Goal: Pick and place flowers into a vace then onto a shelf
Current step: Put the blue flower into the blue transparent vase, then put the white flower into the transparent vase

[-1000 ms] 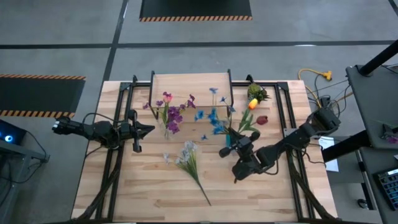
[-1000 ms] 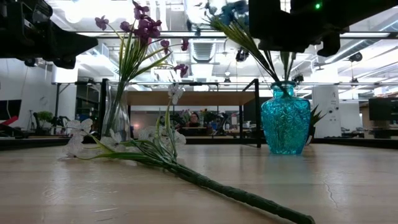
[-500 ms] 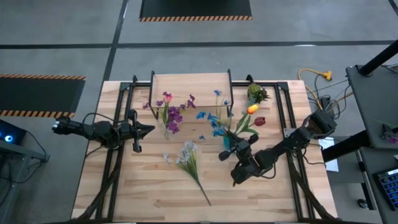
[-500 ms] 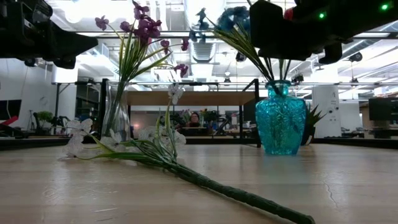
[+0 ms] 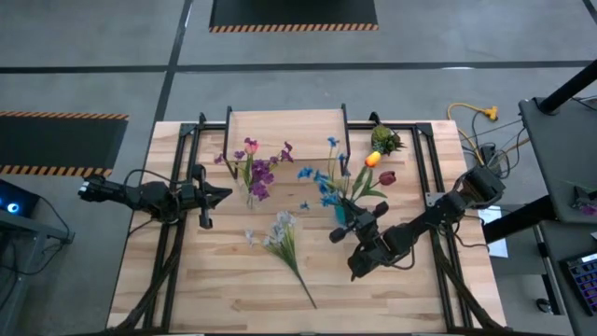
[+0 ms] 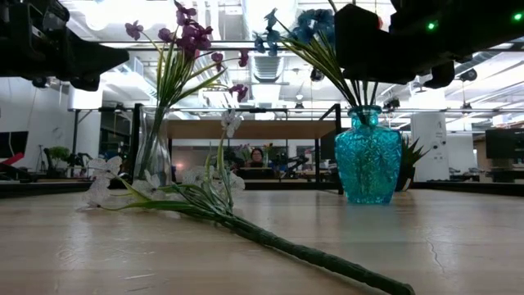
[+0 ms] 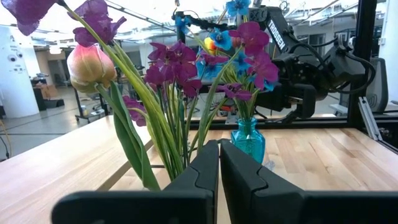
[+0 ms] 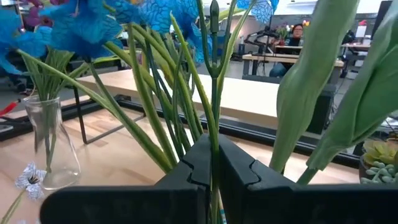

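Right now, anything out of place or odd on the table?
One white flower lies flat on the table, in no vase. Small white blooms branch from its stem.

Wooden table [image 5: 224, 280], bearing shelf [image 5: 284, 124], clear vase [image 6: 152, 154], blue vase [image 6: 368, 164], loose white flower [image 5: 285, 241].

high: overhead | low: tabletop level | wrists: close; forward-facing

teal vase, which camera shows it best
The low view: the teal vase stands whole on the table, side on, with blue flowers rising from it. The left wrist view shows it small behind purple blooms. In the high view flowers and the right hand hide most of it. The right wrist view misses it.
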Controlling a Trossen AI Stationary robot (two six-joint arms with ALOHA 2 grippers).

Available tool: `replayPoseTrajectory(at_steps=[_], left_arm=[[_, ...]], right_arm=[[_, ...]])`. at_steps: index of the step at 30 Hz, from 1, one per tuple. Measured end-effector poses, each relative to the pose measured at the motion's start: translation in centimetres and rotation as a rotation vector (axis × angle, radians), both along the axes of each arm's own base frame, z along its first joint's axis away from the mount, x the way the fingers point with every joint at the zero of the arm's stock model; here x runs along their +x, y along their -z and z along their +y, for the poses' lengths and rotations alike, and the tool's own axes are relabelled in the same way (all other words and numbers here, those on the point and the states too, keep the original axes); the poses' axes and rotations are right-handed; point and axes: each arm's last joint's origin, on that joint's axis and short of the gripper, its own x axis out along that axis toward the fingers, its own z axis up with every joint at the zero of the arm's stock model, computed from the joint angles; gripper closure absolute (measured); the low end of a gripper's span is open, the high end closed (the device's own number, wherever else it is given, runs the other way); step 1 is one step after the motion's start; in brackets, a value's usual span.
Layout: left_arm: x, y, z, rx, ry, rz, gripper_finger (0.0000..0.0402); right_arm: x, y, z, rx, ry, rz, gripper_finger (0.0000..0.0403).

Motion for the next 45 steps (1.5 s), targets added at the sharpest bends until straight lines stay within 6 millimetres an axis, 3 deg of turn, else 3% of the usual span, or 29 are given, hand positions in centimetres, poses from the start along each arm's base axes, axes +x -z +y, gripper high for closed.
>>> replayPoseTrajectory(at_steps=[7,18,24,32,45], left_arm=[[0.0,0.0,0.0,0.0,0.0,0.0,0.0402],[0.0,0.0,0.0,0.0,0.0,0.0,0.0402],[0.0,0.0,0.0,0.0,0.0,0.001,0.0402],[0.0,0.0,0.0,0.0,-0.001,0.001,0.0402],[0.0,0.0,0.0,0.0,0.0,0.001,0.0402]], right_arm=[[0.0,-0.1,0.1,0.002,-0.011,0.012,0.0374],[0.5,-1.3,0.7,-0.01,-0.035,0.066,0.0242],[-0.1,-2.5,1.4,-0.017,-0.07,0.075,0.0196],[-1.7,-4.8,2.8,-0.037,-0.141,0.096,0.017],[-3.9,-6.4,6.4,-0.029,-0.298,0.093,0.0167]])
